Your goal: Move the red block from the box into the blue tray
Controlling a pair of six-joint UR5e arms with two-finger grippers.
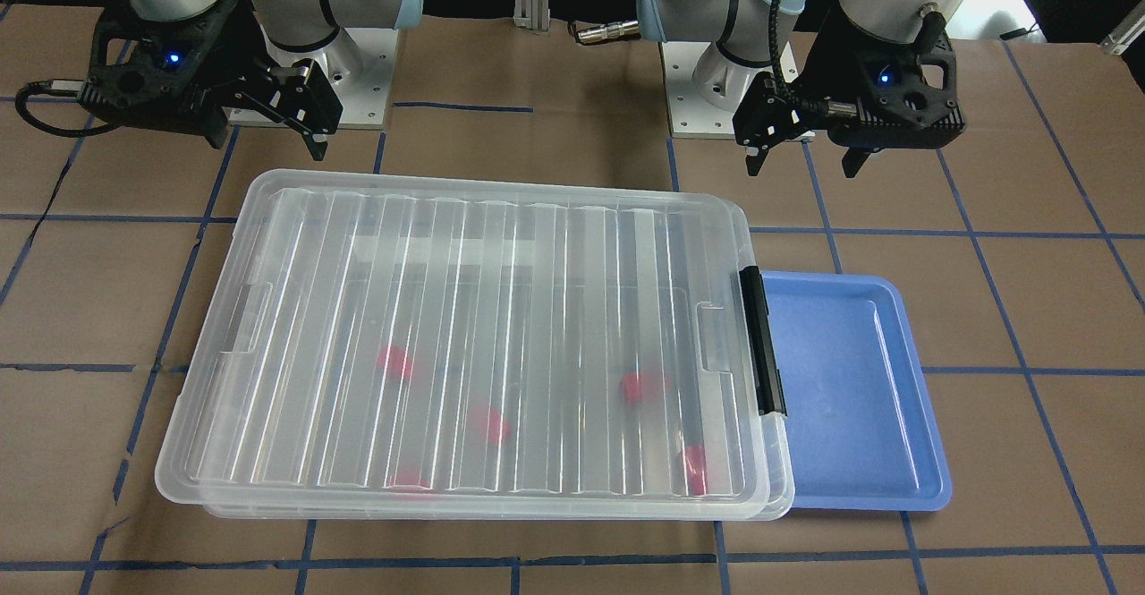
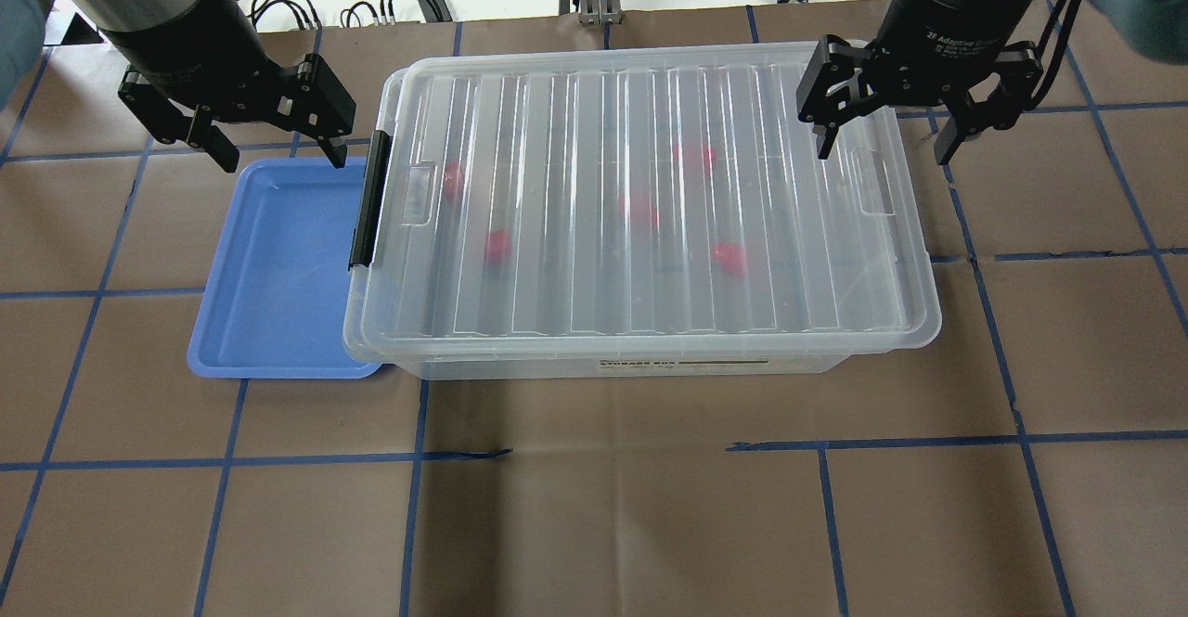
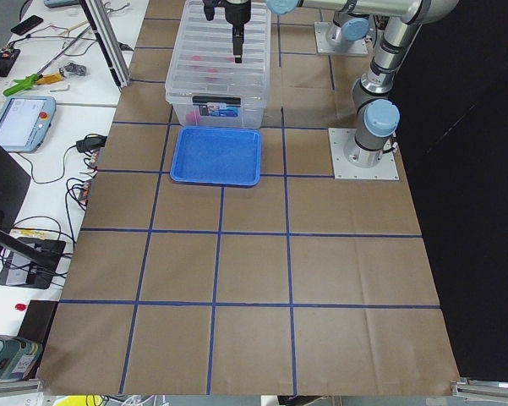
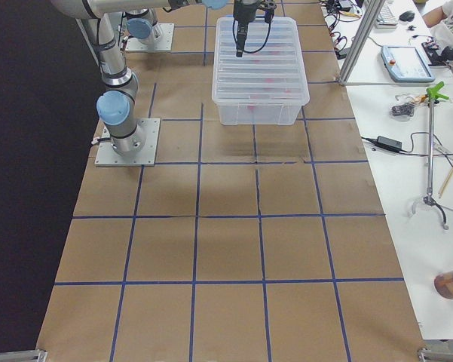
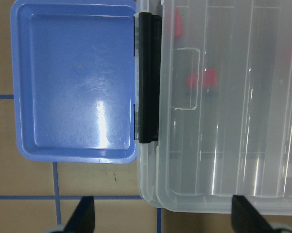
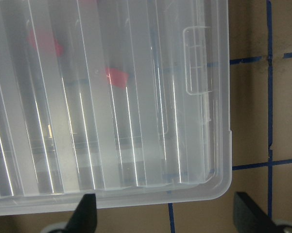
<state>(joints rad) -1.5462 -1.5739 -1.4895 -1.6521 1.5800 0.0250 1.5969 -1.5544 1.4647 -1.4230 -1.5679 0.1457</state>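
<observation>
The clear box (image 2: pixel 640 339) sits mid-table with its ribbed lid (image 2: pixel 650 199) shut and the black clip (image 2: pixel 369 199) at the tray end. Several red blocks (image 2: pixel 497 246) show blurred through the lid, also in the front view (image 1: pixel 490 425). The blue tray (image 2: pixel 278 264) lies empty against the clip end; it also shows in the left wrist view (image 5: pixel 73 77). My left gripper (image 2: pixel 278 148) is open and empty above the tray's far edge. My right gripper (image 2: pixel 884 144) is open and empty above the box's other end.
The table is covered in brown paper with a blue tape grid. The arm base plates (image 1: pixel 733 94) stand behind the box. A side bench with a tablet (image 3: pixel 21 118) and cables runs along the long edge opposite the arm bases.
</observation>
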